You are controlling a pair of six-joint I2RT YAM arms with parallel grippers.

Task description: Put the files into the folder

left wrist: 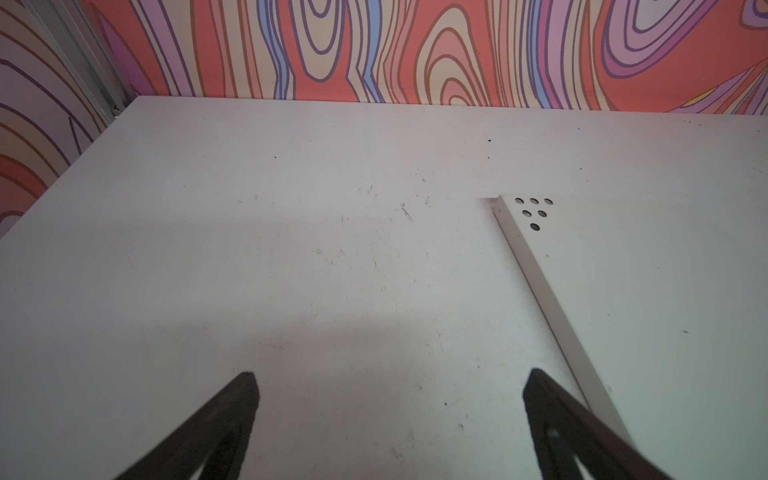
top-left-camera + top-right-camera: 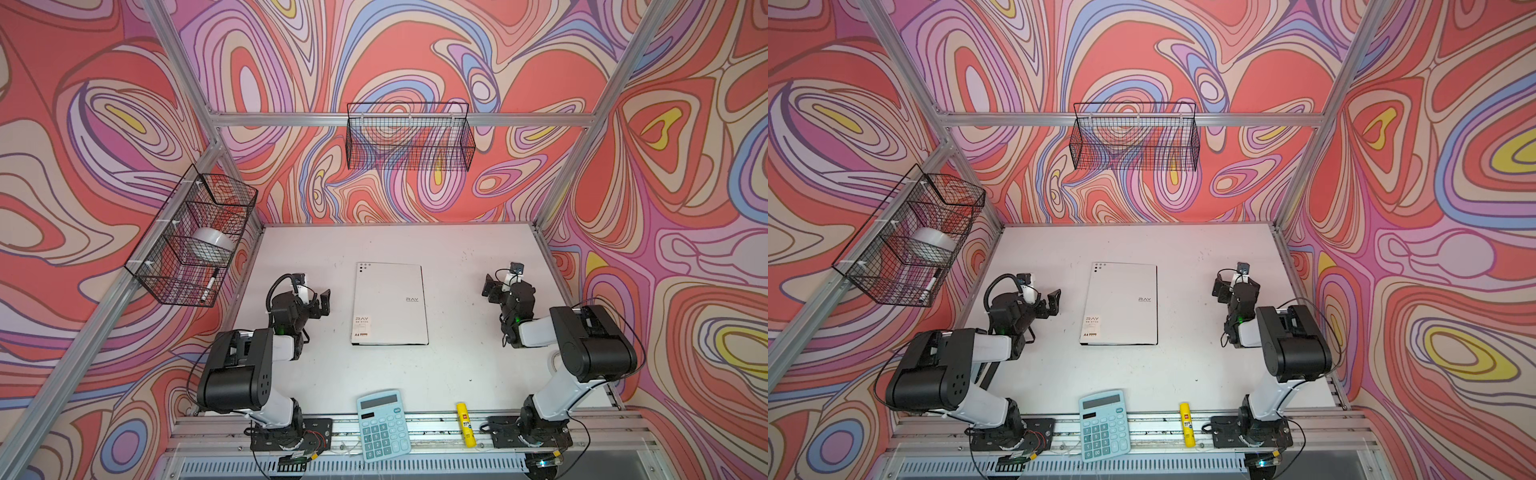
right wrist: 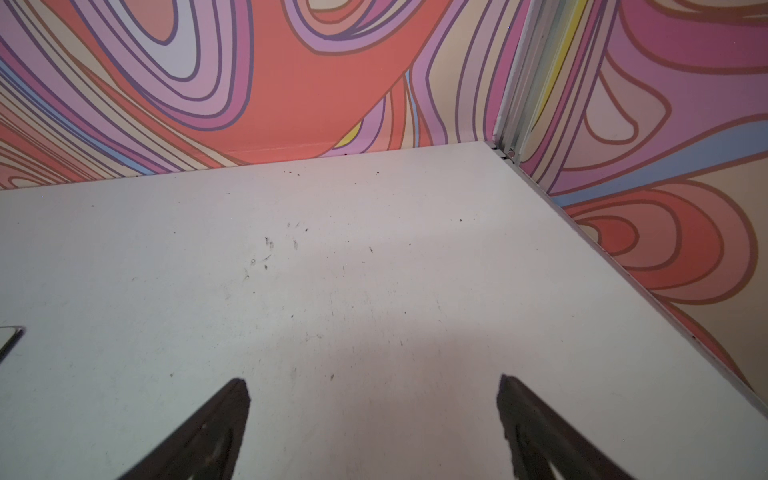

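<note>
Between the spread, empty fingers of the left gripper (image 1: 390,374) and right gripper (image 3: 372,380), both hanging over bare table (image 2: 457,249), the folder (image 2: 390,303) lies closed mid-table, no loose files in view, so filing looks done, though its contents are hidden.

Both top views look steeply down from high at the front, covering the whole tabletop (image 2: 457,249). Each wrist view sits low, facing the back wall (image 1: 415,50) past its fingers (image 1: 228,415); the left one shares the folder (image 1: 665,311) corner.
</note>
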